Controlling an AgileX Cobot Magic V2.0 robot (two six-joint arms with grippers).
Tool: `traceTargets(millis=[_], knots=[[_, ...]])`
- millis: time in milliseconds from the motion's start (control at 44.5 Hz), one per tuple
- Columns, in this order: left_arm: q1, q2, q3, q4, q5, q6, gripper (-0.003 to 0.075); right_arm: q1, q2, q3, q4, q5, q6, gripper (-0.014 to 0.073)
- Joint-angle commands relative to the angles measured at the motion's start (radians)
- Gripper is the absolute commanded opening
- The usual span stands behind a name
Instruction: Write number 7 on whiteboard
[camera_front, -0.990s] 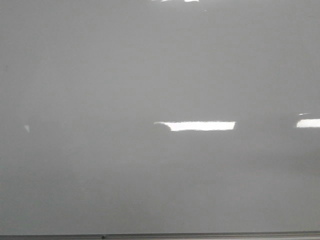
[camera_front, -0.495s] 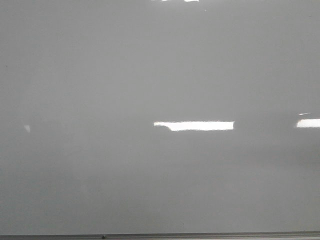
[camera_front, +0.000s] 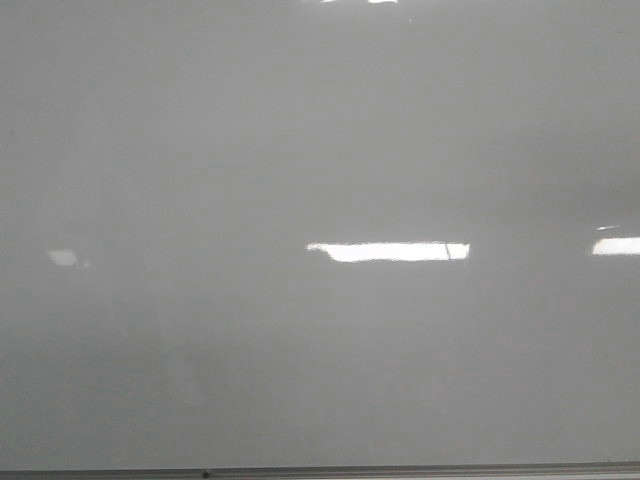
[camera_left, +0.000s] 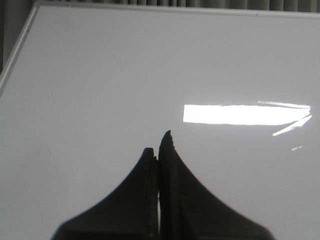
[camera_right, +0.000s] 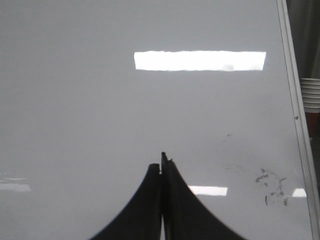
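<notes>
Across the front view, the whiteboard (camera_front: 200, 150) fills the frame as a glossy pale-grey surface, its thin metal edge strip (camera_front: 400, 470) running along the bottom, and no drawn stroke can be made out on it; only bright rectangular light reflections (camera_front: 390, 251) are seen, one crossed by a faint dark tick whose nature cannot be told. The number 7 is therefore judged not yet written, and the whole of the writing appears to be left. In the left wrist view, the left tool (camera_left: 159, 145) is seen pressed together, its dark fingers meeting with nothing visible between them, held over the board. In the right wrist view, the right tool (camera_right: 161, 162) is likewise closed tight, with at most a thin dark tip showing at the seam; whether a marker is held there cannot be told. Near the board's framed edge in that view, a patch of dark smudges (camera_right: 272, 187) is seen on the surface, apart from the tool, and a stack of pale objects (camera_right: 311, 95) is glimpsed beyond the frame. Nothing is seen standing between either tool and the open middle of the board.
</notes>
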Motion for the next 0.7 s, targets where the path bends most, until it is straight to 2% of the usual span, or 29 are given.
traceTargets(millis=[0, 337, 517, 675], knots=[[0.001, -0.007, -0.125, -0.008, 0.018, -0.009, -0.002, -0.003, 0.085, -0.125, -0.007, 0.026, -0.007, -0.0067], [0.001, 0.181, -0.417, -0.006, 0.255, -0.004, -0.002, -0.003, 0.319, -0.379, -0.008, 0.197, -0.007, -0.0067], [0.001, 0.331, -0.442, -0.004, 0.415, 0.0, -0.002, -0.003, 0.415, -0.384, -0.009, 0.244, -0.007, -0.0067], [0.001, 0.431, -0.421, 0.005, 0.502, 0.0, -0.002, -0.003, 0.488, -0.38, -0.009, 0.325, -0.007, -0.0067]])
